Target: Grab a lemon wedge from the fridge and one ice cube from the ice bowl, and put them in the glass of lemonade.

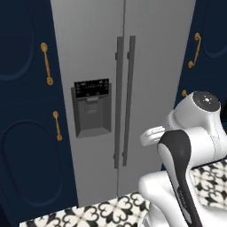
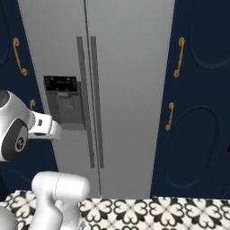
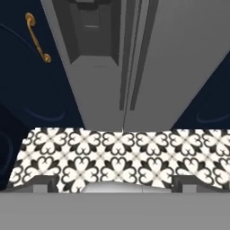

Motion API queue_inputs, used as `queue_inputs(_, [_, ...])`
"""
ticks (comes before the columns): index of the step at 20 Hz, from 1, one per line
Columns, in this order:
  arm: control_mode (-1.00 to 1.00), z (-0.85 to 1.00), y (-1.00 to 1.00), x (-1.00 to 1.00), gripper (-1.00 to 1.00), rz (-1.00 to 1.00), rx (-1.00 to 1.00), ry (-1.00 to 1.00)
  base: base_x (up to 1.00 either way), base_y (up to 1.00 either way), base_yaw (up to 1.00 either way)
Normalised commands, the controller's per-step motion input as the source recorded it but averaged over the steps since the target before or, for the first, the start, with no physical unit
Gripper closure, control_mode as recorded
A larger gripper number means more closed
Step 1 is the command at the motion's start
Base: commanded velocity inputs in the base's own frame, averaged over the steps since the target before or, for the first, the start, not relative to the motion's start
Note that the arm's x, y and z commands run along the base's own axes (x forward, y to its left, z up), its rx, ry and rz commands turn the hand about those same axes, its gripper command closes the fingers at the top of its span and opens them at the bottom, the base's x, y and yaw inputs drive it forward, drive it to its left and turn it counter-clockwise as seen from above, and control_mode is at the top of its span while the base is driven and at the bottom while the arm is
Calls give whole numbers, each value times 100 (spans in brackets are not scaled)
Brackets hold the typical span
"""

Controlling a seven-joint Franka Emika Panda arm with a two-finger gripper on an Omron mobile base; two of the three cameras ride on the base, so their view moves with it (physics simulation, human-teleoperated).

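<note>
The grey two-door fridge (image 1: 155,66) (image 2: 134,90) (image 3: 179,67) stands straight ahead with both doors shut. Two long dark bar handles (image 1: 124,102) (image 2: 90,103) run side by side down the middle seam. A black dispenser panel (image 1: 91,108) (image 2: 65,101) sits in the left door. My gripper (image 3: 114,183) is open with nothing between its fingers and looks down at the fridge's lower part and the floor, a short way off the doors. The lemon wedge is hidden behind the doors. The ice cube, ice bowl and glass of lemonade are out of view.
Navy cabinets (image 1: 26,133) (image 2: 197,134) with brass handles (image 1: 46,64) (image 2: 179,57) flank the fridge on both sides. Black-and-white patterned floor tiles (image 3: 117,157) (image 2: 157,211) lie in front of it. My own arm (image 1: 186,150) fills the lower right of the left base view.
</note>
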Motion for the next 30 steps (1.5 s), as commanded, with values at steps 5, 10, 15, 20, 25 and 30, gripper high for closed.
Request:
queue_inputs(5, [100,0,0,0,-100,0,0,0,-25,-41,8])
queue_inputs(10, [100,0,0,0,-100,0,0,0,-2,-15,0])
queue_inputs(15, [100,0,0,0,-100,0,0,0,0,-11,0])
queue_inputs(20, [100,0,0,0,-100,0,0,0,4,-6,1])
queue_inputs(25, [100,0,0,0,-100,0,0,0,8,-6,0])
queue_inputs(30, [-100,0,-15,0,-100,0,0,-1,1,-8,0])
